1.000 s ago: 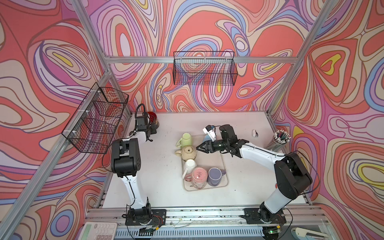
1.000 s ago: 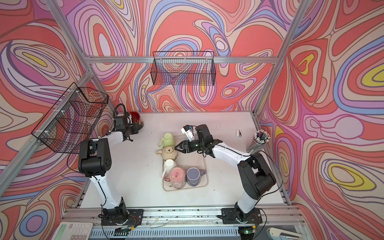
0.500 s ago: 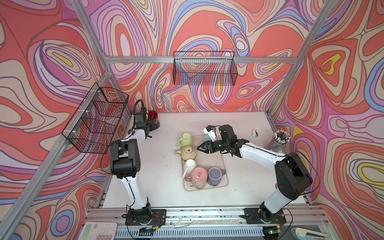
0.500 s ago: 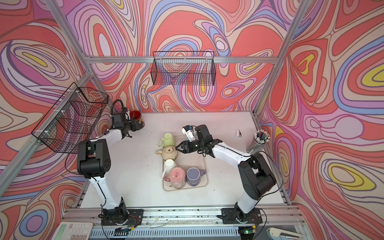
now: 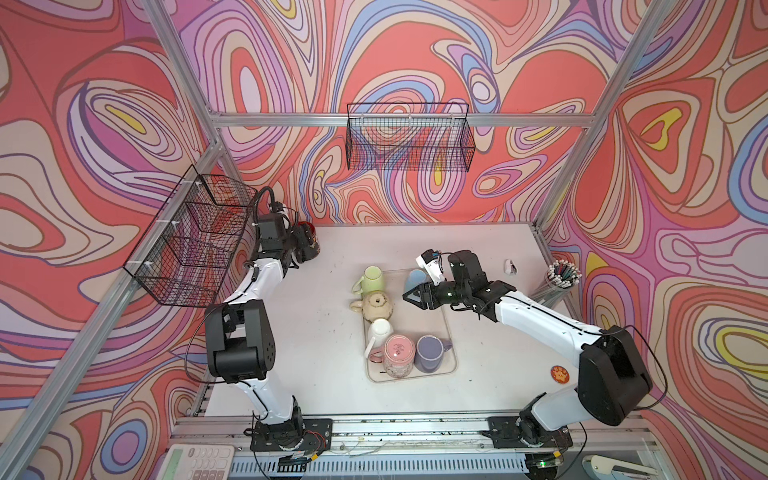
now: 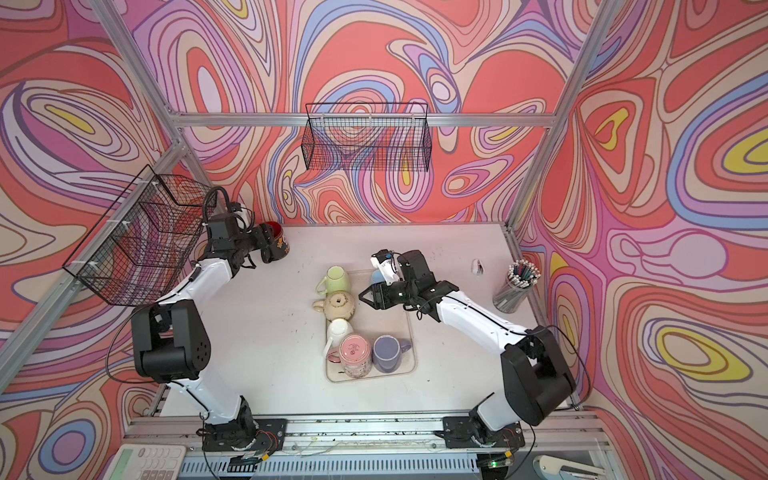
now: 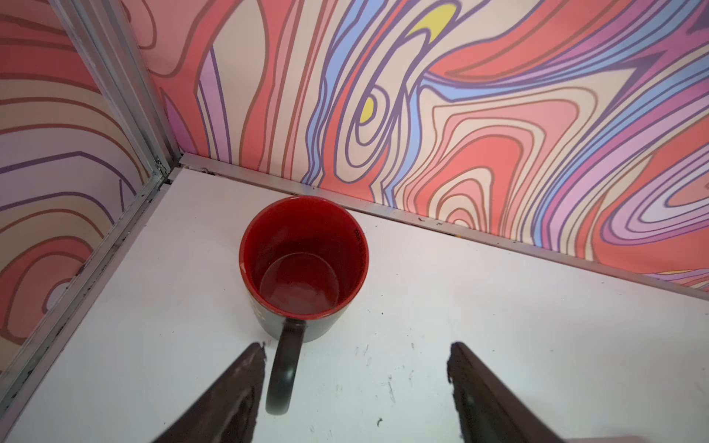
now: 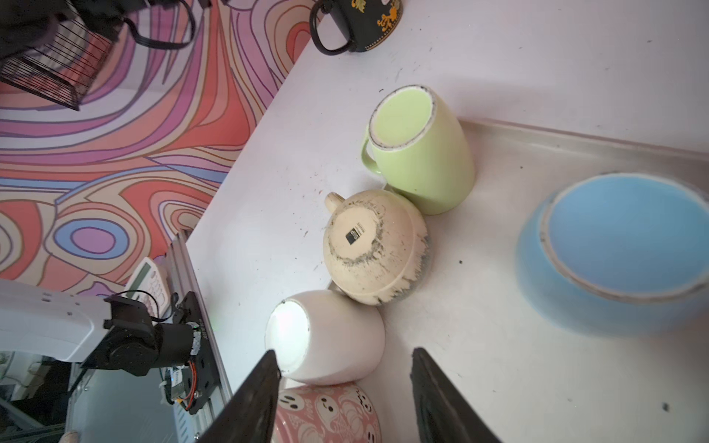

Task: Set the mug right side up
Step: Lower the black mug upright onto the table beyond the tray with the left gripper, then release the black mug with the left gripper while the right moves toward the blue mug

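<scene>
White table (image 5: 324, 324), swirl-patterned walls: the mug (image 7: 303, 261) stood right side up, so the task looked done.
Toward the front edge a tray (image 5: 432, 328) carried cups (image 8: 426, 161), several bottom-up, and the right gripper (image 5: 411, 296) hovered over it, jaws apart, holding nothing. In the far left corner the black, red-lined mug rested on its base, mouth up, its handle free, the open left gripper (image 7: 356, 347) already lifted clear of it. Only backing that arm away seemed left.
</scene>
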`<state>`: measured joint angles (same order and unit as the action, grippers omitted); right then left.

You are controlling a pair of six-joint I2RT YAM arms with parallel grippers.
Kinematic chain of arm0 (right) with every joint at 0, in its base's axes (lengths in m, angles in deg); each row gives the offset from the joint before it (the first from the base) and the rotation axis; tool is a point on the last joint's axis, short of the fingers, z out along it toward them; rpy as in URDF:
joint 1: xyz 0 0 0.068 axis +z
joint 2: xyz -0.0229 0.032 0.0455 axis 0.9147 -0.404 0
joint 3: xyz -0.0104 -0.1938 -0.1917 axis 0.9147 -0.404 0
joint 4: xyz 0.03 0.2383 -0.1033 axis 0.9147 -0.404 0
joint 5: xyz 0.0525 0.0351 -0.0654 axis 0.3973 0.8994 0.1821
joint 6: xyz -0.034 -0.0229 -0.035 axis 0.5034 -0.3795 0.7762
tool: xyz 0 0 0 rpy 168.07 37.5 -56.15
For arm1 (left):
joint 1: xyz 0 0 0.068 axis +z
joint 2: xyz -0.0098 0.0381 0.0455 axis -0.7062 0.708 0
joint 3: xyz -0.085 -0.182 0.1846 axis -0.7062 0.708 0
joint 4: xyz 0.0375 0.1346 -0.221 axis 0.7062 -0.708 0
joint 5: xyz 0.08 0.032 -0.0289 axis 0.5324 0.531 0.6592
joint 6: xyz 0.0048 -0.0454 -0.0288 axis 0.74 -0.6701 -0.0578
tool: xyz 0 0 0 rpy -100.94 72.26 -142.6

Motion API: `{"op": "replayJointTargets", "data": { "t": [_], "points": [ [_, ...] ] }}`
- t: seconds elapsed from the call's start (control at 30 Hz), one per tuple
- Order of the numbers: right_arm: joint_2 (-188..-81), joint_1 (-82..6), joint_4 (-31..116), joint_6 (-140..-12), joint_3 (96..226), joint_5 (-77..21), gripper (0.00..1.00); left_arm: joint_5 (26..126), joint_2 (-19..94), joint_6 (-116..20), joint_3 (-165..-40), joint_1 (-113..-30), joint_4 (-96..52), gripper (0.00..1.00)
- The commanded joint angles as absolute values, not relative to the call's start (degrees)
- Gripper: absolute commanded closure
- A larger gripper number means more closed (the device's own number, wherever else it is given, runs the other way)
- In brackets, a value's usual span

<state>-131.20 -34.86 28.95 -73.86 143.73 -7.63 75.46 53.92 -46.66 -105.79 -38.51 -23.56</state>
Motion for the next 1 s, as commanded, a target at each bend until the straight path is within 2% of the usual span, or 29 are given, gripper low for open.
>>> {"op": "replayJointTargets", "data": {
  "t": [0.0,0.03,0.23,0.37,0.4,0.53,0.73,0.97],
  "points": [
    [-127.4,-33.1,22.1,-71.2,142.6,-16.5,0.43,74.7,49.7,-51.3,-104.7,-40.1,-27.6,0.19],
    [-126.4,-32.5,20.6,-70.9,142.2,-18.8,0.43,75.5,48.3,-52.0,-104.4,-40.9,-28.8,0.14],
    [-121.0,-31.6,15.1,-73.3,139.3,-25.5,0.43,77.8,39.2,-53.3,-99.7,-48.8,-31.7,0.11],
    [-117.8,-31.6,13.2,-73.1,137.7,-26.0,0.43,79.0,33.6,-56.9,-96.4,-52.8,-34.7,0.08],
    [-116.8,-31.6,13.6,-72.8,136.9,-25.7,0.43,79.0,32.3,-57.7,-95.7,-53.6,-35.8,0.01],
    [-115.4,-31.8,15.3,-73.6,135.7,-25.6,0.42,79.6,26.7,-58.6,-94.0,-56.9,-40.7,0.00],
    [-120.5,-38.2,19.7,-78.4,138.5,-20.6,0.41,79.5,17.9,-58.1,-91.6,-60.6,-47.6,0.00],
    [-134.1,-42.3,13.2,-77.9,154.0,-26.1,0.42,78.8,7.3,-55.8,-88.3,-61.0,-55.5,0.00]
  ]
}}
